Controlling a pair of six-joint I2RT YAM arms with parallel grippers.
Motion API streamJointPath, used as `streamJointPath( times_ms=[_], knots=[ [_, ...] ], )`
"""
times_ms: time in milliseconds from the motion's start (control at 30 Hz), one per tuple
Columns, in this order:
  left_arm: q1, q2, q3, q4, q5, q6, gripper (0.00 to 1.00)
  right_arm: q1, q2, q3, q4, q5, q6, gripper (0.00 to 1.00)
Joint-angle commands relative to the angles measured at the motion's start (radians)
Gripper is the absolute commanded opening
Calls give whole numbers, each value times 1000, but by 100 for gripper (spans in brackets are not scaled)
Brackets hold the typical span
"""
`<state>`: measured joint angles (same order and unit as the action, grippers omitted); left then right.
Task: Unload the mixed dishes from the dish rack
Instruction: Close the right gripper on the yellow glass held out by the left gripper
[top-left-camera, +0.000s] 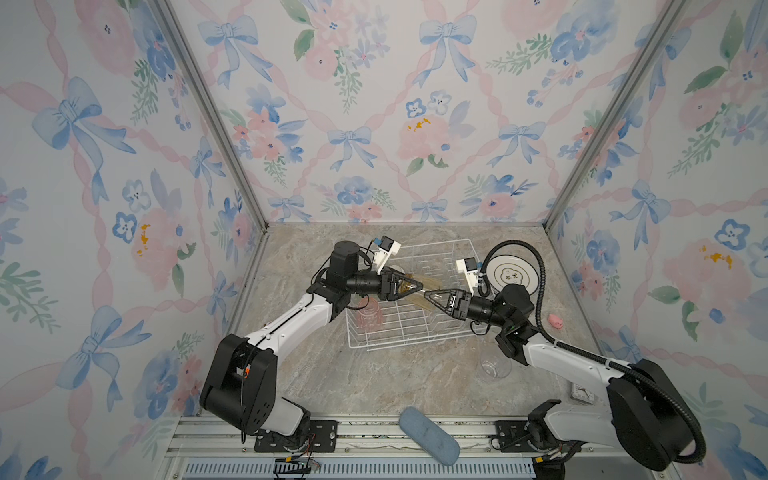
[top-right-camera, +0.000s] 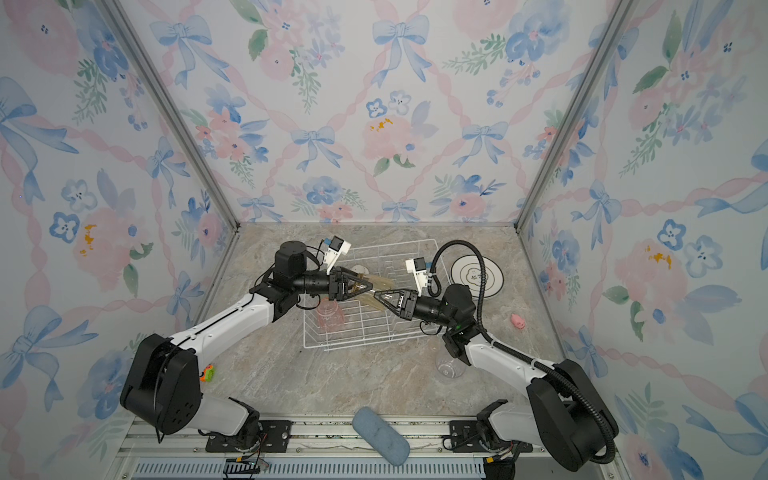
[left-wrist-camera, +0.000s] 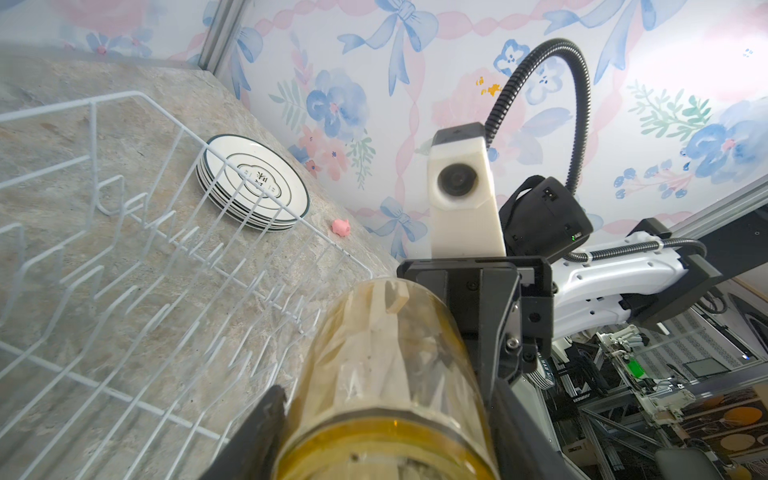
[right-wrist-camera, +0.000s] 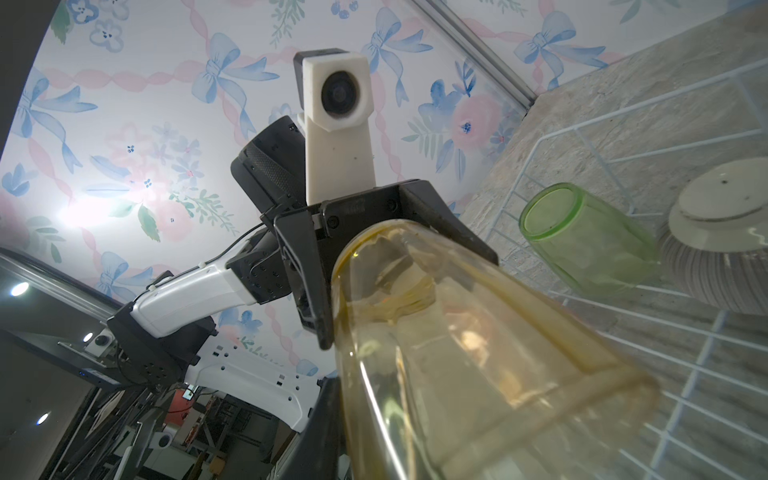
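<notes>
Jaws of the left gripper (top-left-camera: 417, 286) clamped the yellow tumbler (left-wrist-camera: 386, 365) round its body while the right gripper's (top-left-camera: 430, 296) jaws pinched its rim, both above the dish rack (top-left-camera: 415, 328). Nearest lay the blue oblong pad (top-left-camera: 428, 440), then a clear tumbler (top-left-camera: 494, 368) on the table (top-left-camera: 374, 382), then a pink tumbler (top-left-camera: 370, 320) in the rack's near left corner, and farthest a stack of printed plates (top-left-camera: 511, 270) beside the rack

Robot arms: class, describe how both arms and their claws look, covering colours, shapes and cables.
The left arm and right arm have white shells, black joints and bulky black bases. The left claw and right claw are black triangular open frames, each with a white camera block behind it. A ribbed black hose loops along the right arm.
</notes>
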<state>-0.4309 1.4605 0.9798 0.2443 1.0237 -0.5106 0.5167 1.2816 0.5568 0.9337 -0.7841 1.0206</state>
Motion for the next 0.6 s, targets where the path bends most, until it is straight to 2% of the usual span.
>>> streamJointPath(
  times_ms=[0,200,367,433,567],
  knots=[
    [-7,8,-5,34,12,4,38,-7,15,25,19,14,1,12],
    [-7,2,-16,35,3,10,40,-7,19,28,30,14,6,1],
    [-5,-31,-38,18,-77,45,56,-7,16,40,11,4,-3,0],
    [-6,-49,-21,-69,-142,98,59,-5,3,53,-57,3,-37,0],
    [-6,-74,38,-255,-250,191,60,0,-38,96,-274,16,-146,0]
  ],
)
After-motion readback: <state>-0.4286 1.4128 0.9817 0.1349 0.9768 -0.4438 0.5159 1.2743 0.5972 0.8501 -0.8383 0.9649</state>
